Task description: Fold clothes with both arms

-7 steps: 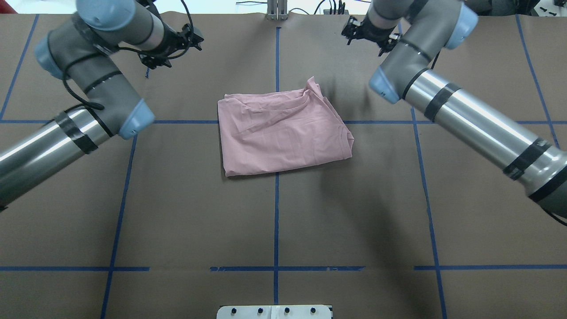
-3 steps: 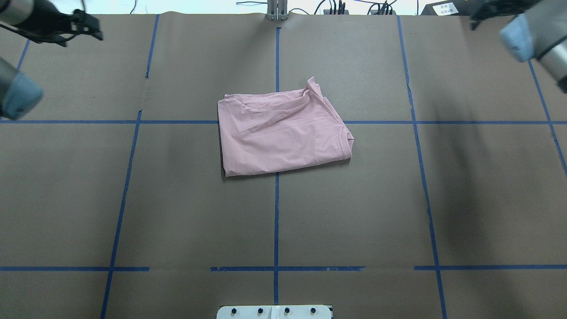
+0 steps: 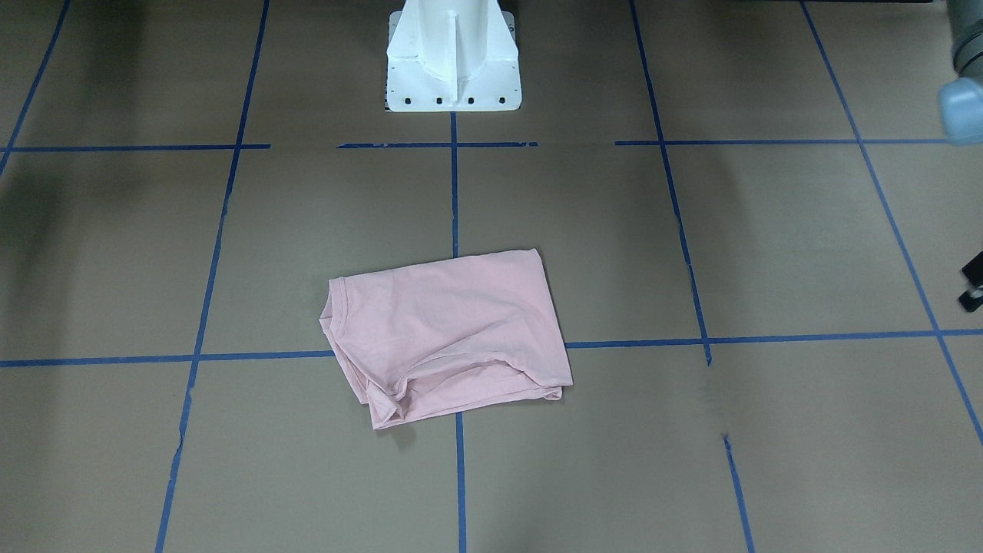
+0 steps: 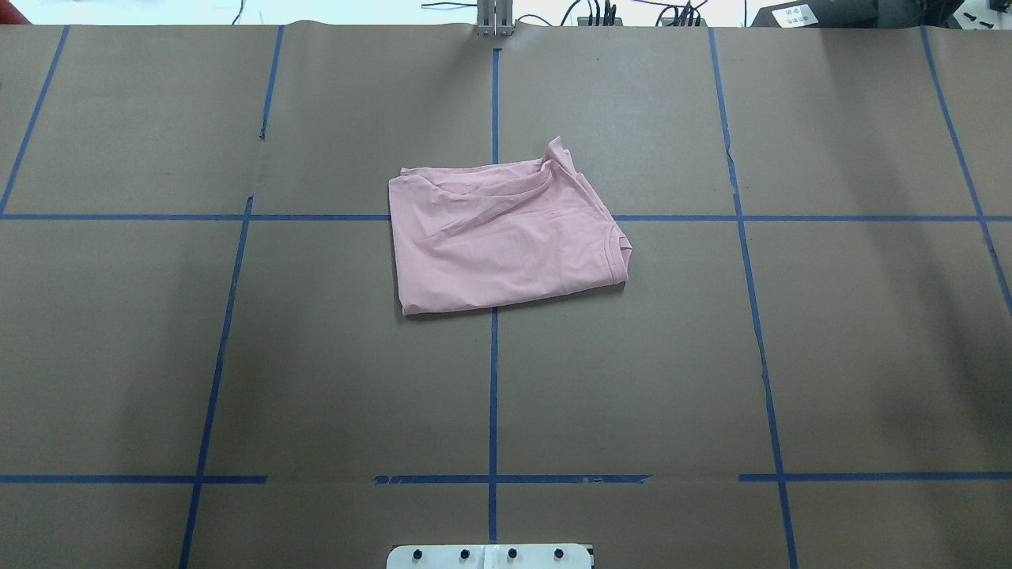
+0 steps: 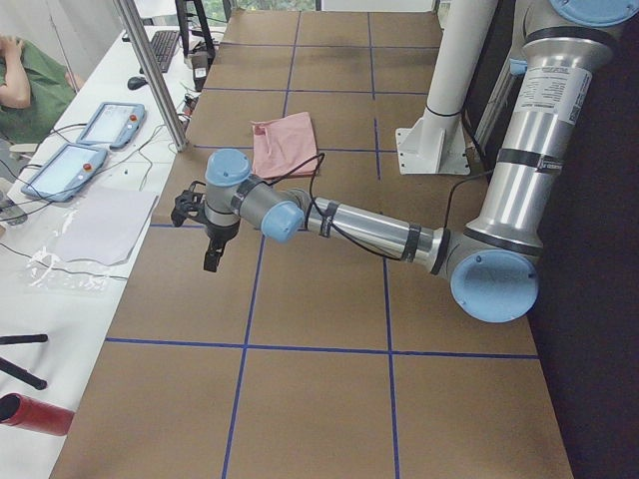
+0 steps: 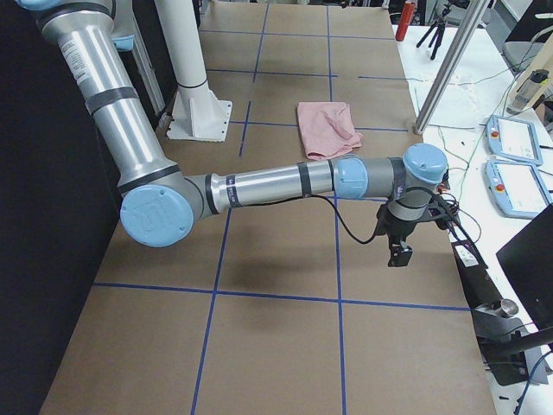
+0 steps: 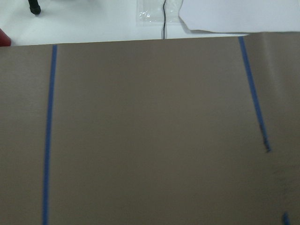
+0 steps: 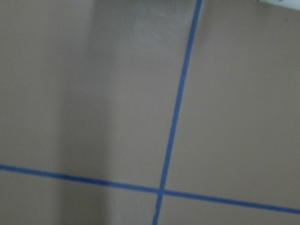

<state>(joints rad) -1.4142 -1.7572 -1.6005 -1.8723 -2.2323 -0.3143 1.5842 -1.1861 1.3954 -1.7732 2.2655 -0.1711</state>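
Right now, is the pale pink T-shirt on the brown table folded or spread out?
Folded: the pale pink T-shirt lies as a compact rectangle, with layered edges showing along its far side.

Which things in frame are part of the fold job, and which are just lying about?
Job:
- pink T-shirt, folded, mid-table
- left arm
- right arm, both clear of the shirt

Lying about:
- white pedestal base
- blue-framed tablets
- paper sheet
- red cylinder

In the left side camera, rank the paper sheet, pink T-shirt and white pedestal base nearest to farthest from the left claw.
1. paper sheet, on the operators' side, just beside the left claw.
2. pink T-shirt, farther along, in the middle.
3. white pedestal base, across on the robot's side.
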